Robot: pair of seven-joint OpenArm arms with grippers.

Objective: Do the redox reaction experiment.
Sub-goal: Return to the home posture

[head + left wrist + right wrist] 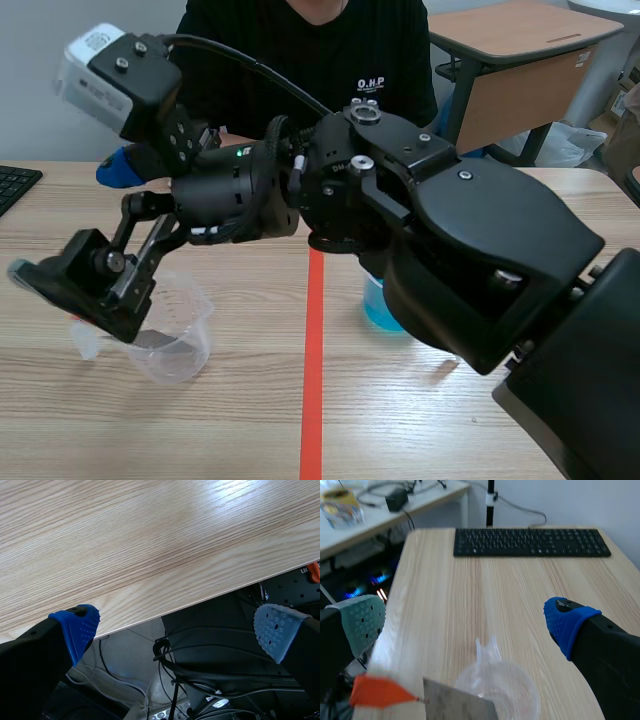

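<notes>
The right arm (470, 240) came in from the desk's right side and lay across the red tape line (312, 400), past the middle. Its right gripper (465, 622) hung over the left half of the desk (420, 420) with its fingers spread wide and nothing between them. One pad was grey-green (365, 622), the other blue (567, 620). A clear plastic beaker (175, 350) stood upright on the desk right under that gripper, handle toward the keyboard (530, 542) at the desk's left edge. Whether a finger touched the beaker's rim could not be told. A cup of blue liquid (378, 308) stood just right of the tape line, mostly hidden behind the arm. The left gripper (175, 630) was also spread, holding nothing, above the desk's edge with cables (172, 680) below it. A person in a black shirt (300, 60) sat at the far edge.
</notes>
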